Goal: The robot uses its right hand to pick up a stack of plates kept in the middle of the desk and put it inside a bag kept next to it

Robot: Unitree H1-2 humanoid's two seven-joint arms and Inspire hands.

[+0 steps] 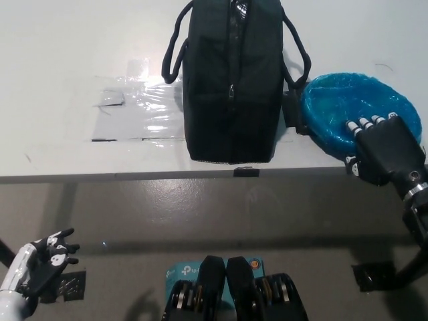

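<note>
A stack of blue plates (351, 100) wrapped in clear film lies on the white desk (67, 60), right of a black bag (233, 80) and touching its right handle. My black right hand (382, 146) grips the stack's near rim, fingers (366, 123) on top and thumb at the rim's underside. The stack looks tilted, near side raised. The bag stands upright with its zipper running along the top. My white left hand (43, 262) hangs low at the lower left, below the desk, fingers apart and holding nothing.
A clear plastic sheet (137, 114) is taped to the desk left of the bag. The desk's front edge (134, 176) runs across the picture's middle. Grey floor lies below it, with a blue box (184, 273) and dark tape patches (371, 275).
</note>
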